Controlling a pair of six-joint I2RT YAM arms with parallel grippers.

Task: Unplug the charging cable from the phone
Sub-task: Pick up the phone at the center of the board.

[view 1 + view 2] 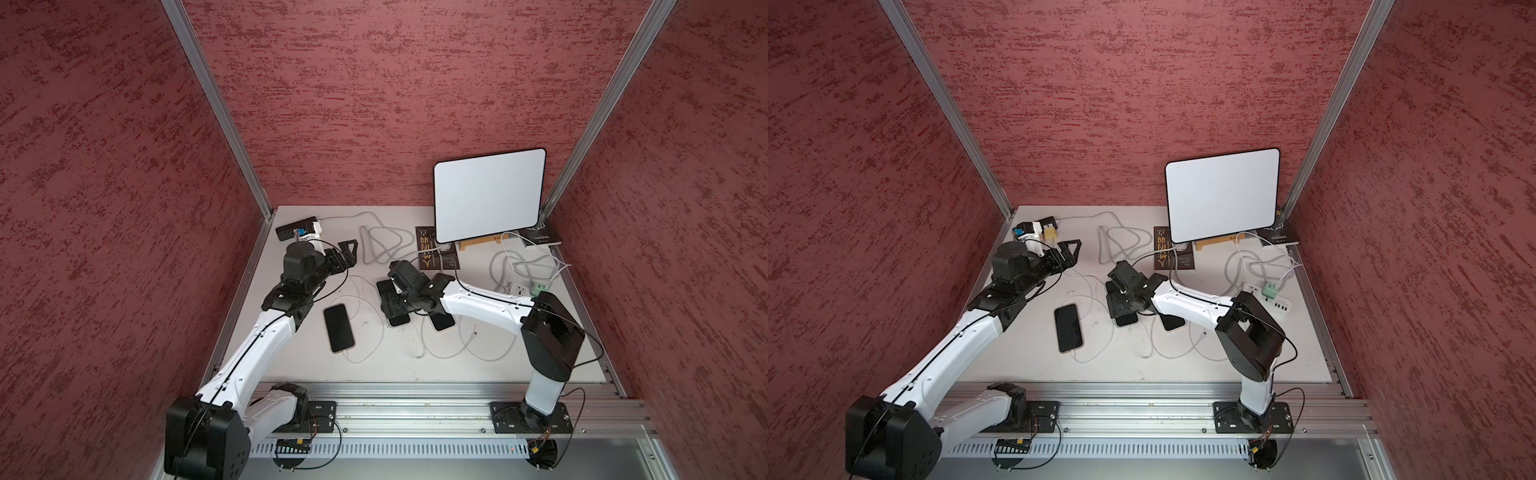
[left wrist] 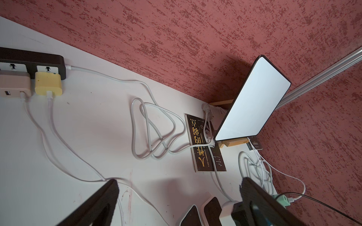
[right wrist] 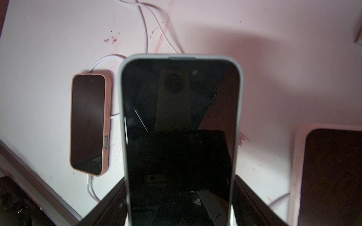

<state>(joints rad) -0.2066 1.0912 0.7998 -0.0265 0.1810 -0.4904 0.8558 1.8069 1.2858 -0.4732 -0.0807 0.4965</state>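
Note:
My right gripper is shut on a dark-screened phone in a pale grey case, with a finger pressed on each long side. Both top views show this gripper low over the table's middle, covering most of that phone. The phone's port end sticks out past the jaws. A pink-cased phone lies flat to its left with a white charging cable plugged in. A third phone lies to its right. My left gripper hangs open and empty near the back left.
A black power strip with chargers sits at the back left. A white tablet leans on a wooden stand, with dark books by it. A white power strip with a green adapter lies right. Loose cables coil across the white table.

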